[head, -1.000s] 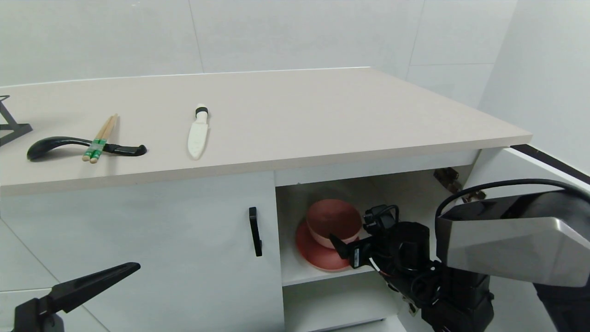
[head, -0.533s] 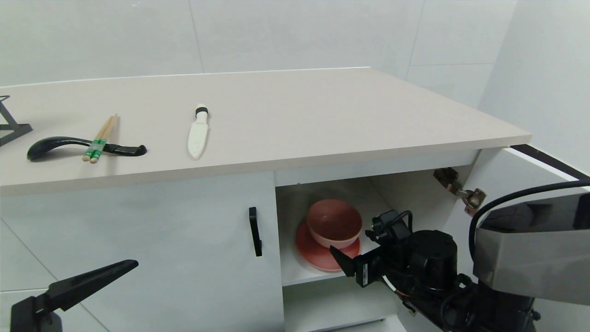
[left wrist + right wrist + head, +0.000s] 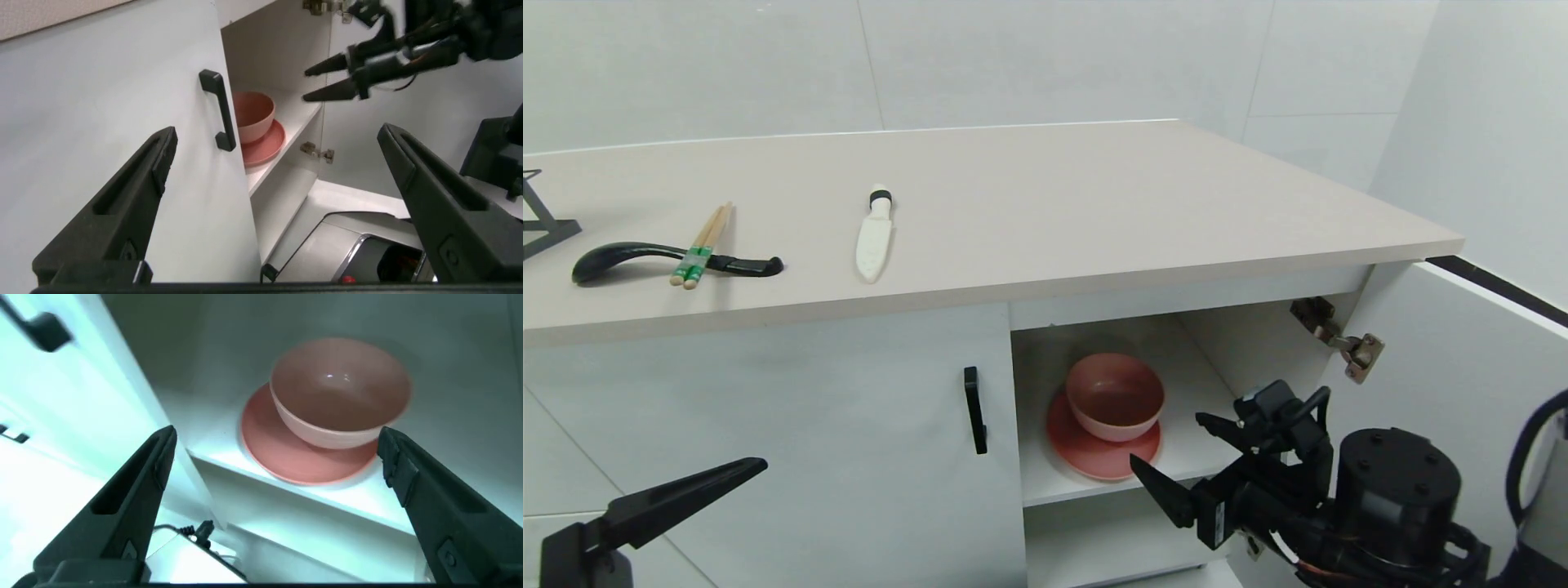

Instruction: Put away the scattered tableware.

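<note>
1. You are sitting between steps, as I judge it: the pink bowl [image 3: 1115, 396] is resting in the pink plate [image 3: 1104, 454] on the shelf [image 3: 1205, 390] of the cupboard, lower centre of the head view, so that pair is looking put away.
2. The right gripper [image 3: 1165, 438] is hanging just in front of the shelf edge, lower right of the frame. Its fingers are spread wide and holding nothing. The bowl and plate are lying beyond the fingertips, apart from them and roughly in line with the gap.
3. The left gripper [image 3: 276, 137] is hovering in the lower left corner, in front of the closed door [image 3: 768, 425] and near its black handle [image 3: 974, 410]. Its fingers are likewise spread wide and carrying nothing.
4. What is waiting for you is lying on the counter [image 3: 1094, 196], at the left of the frame. A pair of chopsticks [image 3: 701, 243] is lying across the handle of a black spoon [image 3: 600, 263] (touching it, so they may drag together). A white knife [image 3: 875, 237] is lying to their right, apart from both.
5. All three are lying higher in the frame than either gripper's fingers and well apart from them.
6. The next move is probably calling for raising an arm to counter height, the left one being on the nearer side, and closing on one piece at a time. The open door [image 3: 1454, 351] at the right is leaving the cupboard ready to receive them.
</note>
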